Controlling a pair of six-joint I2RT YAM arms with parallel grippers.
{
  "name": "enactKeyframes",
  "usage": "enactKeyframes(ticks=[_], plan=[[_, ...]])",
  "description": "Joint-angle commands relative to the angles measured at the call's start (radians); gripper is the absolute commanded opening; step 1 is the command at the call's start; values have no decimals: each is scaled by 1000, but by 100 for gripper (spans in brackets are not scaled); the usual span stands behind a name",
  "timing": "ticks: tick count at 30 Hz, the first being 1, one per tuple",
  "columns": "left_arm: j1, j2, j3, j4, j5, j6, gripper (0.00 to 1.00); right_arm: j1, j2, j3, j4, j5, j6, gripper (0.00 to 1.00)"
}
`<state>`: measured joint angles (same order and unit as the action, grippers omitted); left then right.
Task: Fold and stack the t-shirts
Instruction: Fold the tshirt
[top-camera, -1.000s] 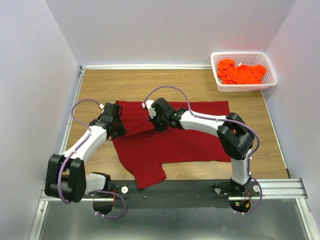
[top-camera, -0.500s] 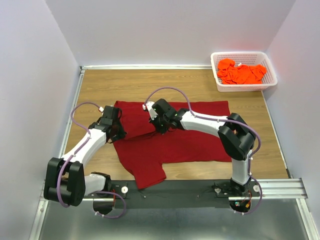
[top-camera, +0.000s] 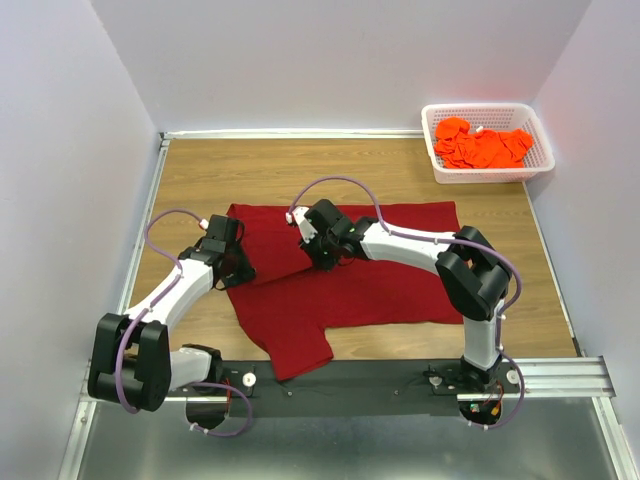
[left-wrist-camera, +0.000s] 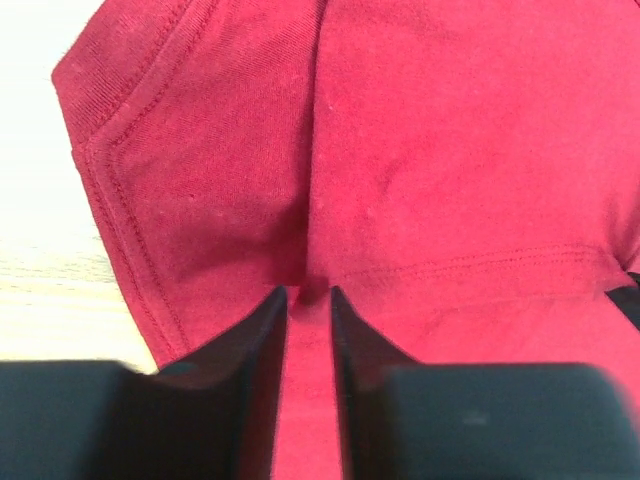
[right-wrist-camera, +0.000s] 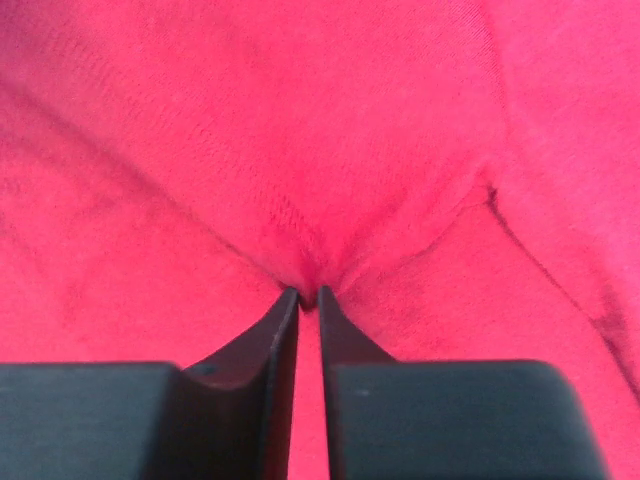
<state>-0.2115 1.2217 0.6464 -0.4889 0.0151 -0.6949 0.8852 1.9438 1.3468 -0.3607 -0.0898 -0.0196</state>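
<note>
The maroon t-shirt (top-camera: 370, 285) lies spread on the wooden table, its left part folded inward over the body. My left gripper (top-camera: 238, 268) rests low on the shirt's left edge. In the left wrist view its jaws (left-wrist-camera: 308, 292) stand parted, with slack maroon cloth (left-wrist-camera: 450, 150) lying in the gap. My right gripper (top-camera: 322, 256) sits on the folded flap near the shirt's middle. Its fingertips (right-wrist-camera: 308, 293) are almost together, and a pucker of maroon cloth (right-wrist-camera: 300, 150) is pinched at them. Orange t-shirts (top-camera: 485, 146) lie heaped in the basket.
A white mesh basket (top-camera: 487, 174) stands at the back right corner by the right wall. Bare wood (top-camera: 300, 170) stretches behind the shirt. A metal rail (top-camera: 560, 375) runs along the near edge by the arm bases.
Both grippers have come down slightly toward the near side, laying the folded flap flatter. The left jaws have parted, and the right jaws have eased a little.
</note>
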Motion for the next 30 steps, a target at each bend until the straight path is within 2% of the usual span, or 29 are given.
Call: enactKeyframes(ticks=[1,5,8,9,11,13,16,20,22,24,26,30], plan=[[-2,-10,-17,-13,42,-2,38,3,1,-15,-60,-48,6,27],[-2,-50,-25,-19,68,-8,49,3,-20,-8,-106,-54,13,47],[-2,-97,-16,-45,75,-17,59,0,-61,-12,-116,-51,17,53],[-2,-112,-7,-53,63,-25,68,-8,-71,-17,-129,-36,17,56],[-2,-163,33,-62,40,-29,79,-44,-101,-26,-156,-9,17,60],[0,-177,67,-54,25,-32,83,-90,-134,-44,-164,-7,15,61],[1,-136,140,-5,-7,-31,84,-213,-206,-86,-162,-1,72,63],[12,13,251,102,-50,-23,81,-385,-256,-110,-155,64,136,64],[17,131,292,170,-50,-20,75,-494,-269,-115,-135,110,171,64],[26,256,366,199,-59,-9,67,-564,-278,-124,-88,105,234,64],[37,376,438,223,-82,-3,60,-697,-283,-144,-19,69,312,63],[73,541,532,251,-83,5,56,-825,-244,-176,94,4,444,57]])
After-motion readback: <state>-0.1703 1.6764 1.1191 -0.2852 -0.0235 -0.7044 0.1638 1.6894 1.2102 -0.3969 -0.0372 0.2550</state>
